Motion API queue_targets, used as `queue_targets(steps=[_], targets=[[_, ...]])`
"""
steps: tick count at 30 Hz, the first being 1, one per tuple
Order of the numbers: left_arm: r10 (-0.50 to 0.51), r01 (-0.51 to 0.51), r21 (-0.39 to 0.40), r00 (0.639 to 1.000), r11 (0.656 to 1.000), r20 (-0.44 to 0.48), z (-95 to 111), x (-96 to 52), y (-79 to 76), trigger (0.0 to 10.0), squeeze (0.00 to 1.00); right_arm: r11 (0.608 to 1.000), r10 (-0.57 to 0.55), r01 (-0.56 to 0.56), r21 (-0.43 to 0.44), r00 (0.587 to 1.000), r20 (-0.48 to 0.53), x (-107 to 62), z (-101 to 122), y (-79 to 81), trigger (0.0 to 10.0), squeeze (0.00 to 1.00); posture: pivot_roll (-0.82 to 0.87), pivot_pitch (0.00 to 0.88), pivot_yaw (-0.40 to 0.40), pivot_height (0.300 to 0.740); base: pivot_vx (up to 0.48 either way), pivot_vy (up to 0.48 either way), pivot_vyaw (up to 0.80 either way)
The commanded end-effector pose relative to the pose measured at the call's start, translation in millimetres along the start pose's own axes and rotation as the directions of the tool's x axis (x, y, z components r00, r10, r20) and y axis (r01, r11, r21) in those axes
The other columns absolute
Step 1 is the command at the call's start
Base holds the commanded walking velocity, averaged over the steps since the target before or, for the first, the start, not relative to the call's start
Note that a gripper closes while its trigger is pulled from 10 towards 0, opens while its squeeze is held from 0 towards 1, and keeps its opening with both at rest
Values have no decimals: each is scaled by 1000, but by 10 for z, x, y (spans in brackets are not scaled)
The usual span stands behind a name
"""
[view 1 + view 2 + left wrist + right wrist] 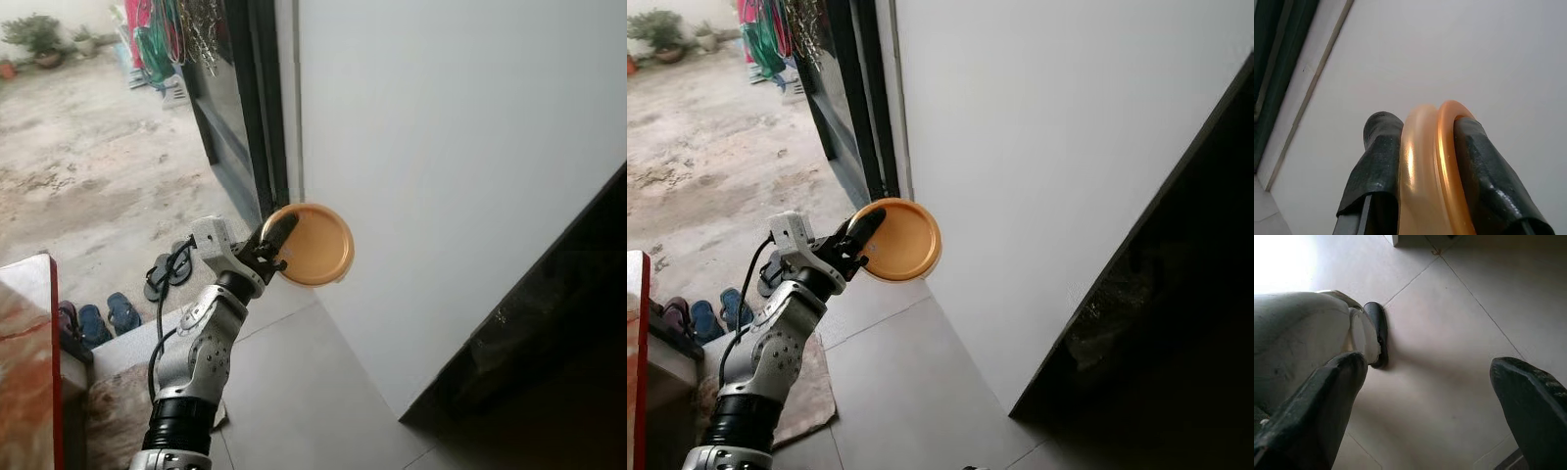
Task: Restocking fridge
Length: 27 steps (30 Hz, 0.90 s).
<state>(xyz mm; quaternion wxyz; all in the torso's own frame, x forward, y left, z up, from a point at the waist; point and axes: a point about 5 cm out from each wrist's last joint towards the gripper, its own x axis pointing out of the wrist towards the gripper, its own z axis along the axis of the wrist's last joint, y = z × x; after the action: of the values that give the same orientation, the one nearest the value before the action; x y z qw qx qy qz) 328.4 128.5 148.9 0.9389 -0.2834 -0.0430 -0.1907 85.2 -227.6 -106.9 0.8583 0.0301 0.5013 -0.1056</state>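
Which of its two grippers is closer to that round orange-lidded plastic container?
Left. The left gripper grips the round orange-lidded plastic container by its rim; the right gripper hangs open over the tiled floor.

**No readable text**

We find no lettering, label, brand, number or sign that can be read in any of the views — nothing legible to report.
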Motion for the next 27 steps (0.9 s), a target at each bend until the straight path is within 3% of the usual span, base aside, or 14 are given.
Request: queue_targets(steps=[1, 3, 5, 10, 11, 16, 18, 21, 23, 25, 27], targets=[[30, -30, 9, 999, 1000, -26, -61, -18, 38, 10000, 0, 1000, 11, -11, 15, 999, -38, -26, -116, 42, 10000, 0, 18, 123, 83, 740, 0, 0, -756], [69, -69, 19, 997, 997, -37, -90, -44, 121, 10000, 0, 1000, 11, -11, 18, 999, -40, -28, -125, 44, 10000, 0, 17, 124, 86, 740, 0, 0, -763], [205, -196, 87, 972, 977, -111, -218, -125, 382, 10000, 0, 1000, 11, -10, 24, 999, -42, -33, -140, 48, 10000, 0, 12, 126, 93, 740, 0, 0, -759], [321, -300, 125, 922, 946, -216, -420, -246, 687, 10000, 0, 999, 9, -8, 41, 999, -41, -38, -154, 57, 10000, 0, 8, 126, 104, 740, 0, 0, -634], [367, -340, 138, 879, 930, -304, -587, -333, 807, 10000, 0, 999, 8, -5, 50, 999, -42, -39, -161, 61, 10000, 0, 4, 128, 108, 740, 0, 0, -744], [457, -410, 204, 762, 889, -459, -906, -575, 957, 10000, 0, 998, 5, -2, 62, 999, -43, -44, -175, 67, 10000, 0, -9, 124, 111, 740, 0, 0, -744], [476, -419, 230, 739, 879, -477, -947, -627, 983, 10000, 0, 998, 4, -1, 62, 999, -43, -44, -176, 66, 10000, 0, -9, 124, 111, 740, 0, 0, -744], [552, -488, 269, 654, 830, -517, -1054, -826, 1082, 10000, 0, 998, 2, 1, 57, 999, -41, -42, -167, 60, 10000, 0, -25, 124, 100, 740, 0, 0, -744], [590, -534, 273, 619, 800, -518, -1076, -911, 1129, 10000, 0, 998, 0, 2, 55, 999, -39, -40, -159, 53, 10000, 0, -32, 121, 95, 740, 0, 0, -744], [662, -631, 267, 547, 728, -512, -1106, -1094, 1221, 10000, 0, 999, -6, 8, 47, 999, -36, -37, -146, 38, 10000, 0, -48, 107, 82, 740, 0, 0, -744], [672, -659, 245, 536, 711, -511, -1125, -1135, 1230, 10000, 0, 999, -9, 10, 46, 999, -35, -38, -143, 26, 10000, 0, -54, 96, 67, 740, 0, 0, -744]])
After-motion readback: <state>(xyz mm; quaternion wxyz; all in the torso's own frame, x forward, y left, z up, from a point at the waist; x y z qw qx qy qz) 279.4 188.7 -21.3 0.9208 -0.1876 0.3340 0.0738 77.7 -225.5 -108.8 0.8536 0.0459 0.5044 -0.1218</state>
